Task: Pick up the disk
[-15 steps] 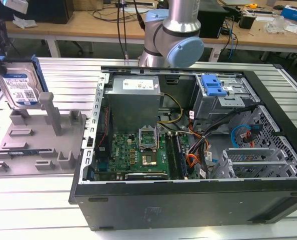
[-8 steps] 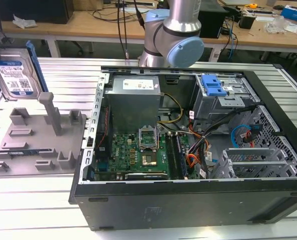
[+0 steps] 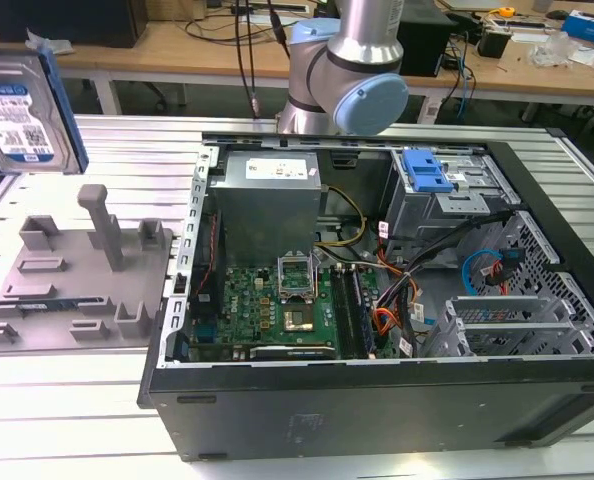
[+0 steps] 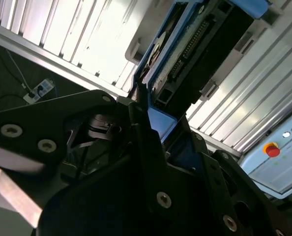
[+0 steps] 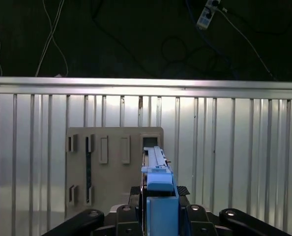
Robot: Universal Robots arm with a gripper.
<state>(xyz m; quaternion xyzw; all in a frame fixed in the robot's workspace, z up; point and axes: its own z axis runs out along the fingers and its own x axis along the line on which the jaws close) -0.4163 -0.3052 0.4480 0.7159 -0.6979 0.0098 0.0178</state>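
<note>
1. High at the exterior view's left, above the grey plastic holder point(image 3: 77, 275), the disk point(image 3: 27, 115) is hanging upright in the air, label face toward the camera, well clear of the holder's posts.
2. In the first wrist view the gripper point(image 5: 158, 199) is pinching the disk point(image 5: 158, 169) edge-on between its dark fingers point(image 5: 131, 196); the blue side rail is sitting in the grip and the holder point(image 5: 114, 172) is lying on the ribbed aluminium table point(image 5: 234, 147) below.
3. In the second wrist view the disk point(image 4: 200, 44) is showing its connector end and blue rail, with the gripper point(image 4: 156, 142) body and linkage closing on it from both sides.
4. The open computer case point(image 3: 377, 300) is standing to the exterior view's right of the holder; the arm point(image 3: 352, 70) is rising behind the case.
5. Judgement: the pick is looking essentially complete, since the disk is touching nothing but the fingers.
6. Judgement on doing this well: keeping the clamp firm and centred on the rails, as a flat metal drive held by its thin edges could pivot or slip; keeping the disk vertical and away from the tall post on the holder.
</note>
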